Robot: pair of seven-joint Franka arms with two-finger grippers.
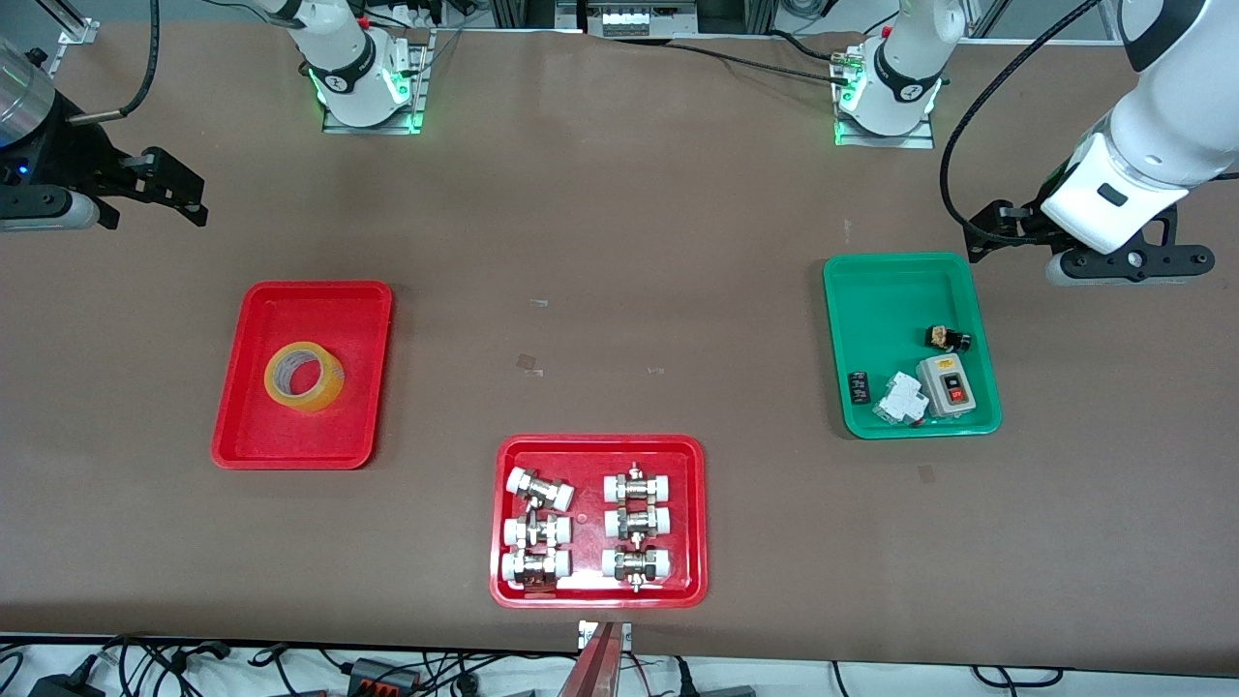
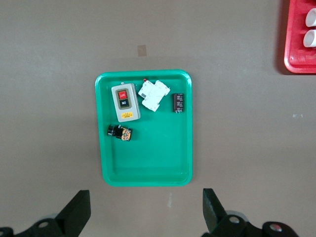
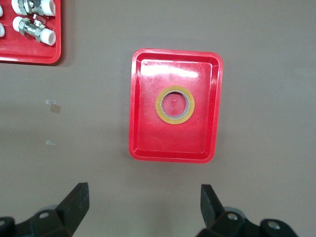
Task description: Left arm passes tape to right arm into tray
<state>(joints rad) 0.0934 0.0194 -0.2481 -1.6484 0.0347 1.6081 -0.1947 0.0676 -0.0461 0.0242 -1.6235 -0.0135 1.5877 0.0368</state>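
The yellow tape [image 1: 305, 378] lies flat in the plain red tray [image 1: 290, 440] at the right arm's end of the table. In the right wrist view the tape [image 3: 175, 104] sits near the middle of that tray [image 3: 168, 143]. My right gripper [image 1: 179, 189] hangs open and empty over bare table beside the tray, and its fingers [image 3: 74, 202] stand wide apart. My left gripper [image 1: 982, 234] hangs open and empty over bare table beside the green tray [image 1: 886, 290] at the left arm's end. In the left wrist view the left gripper [image 2: 146, 207] holds nothing.
The green tray [image 2: 148, 163] holds a grey switch box [image 1: 947, 383], a white breaker [image 1: 900, 399] and small black parts. A red tray [image 1: 598, 450] with several white-capped metal fittings stands near the front camera, mid-table. Both arm bases stand along the table edge farthest from that camera.
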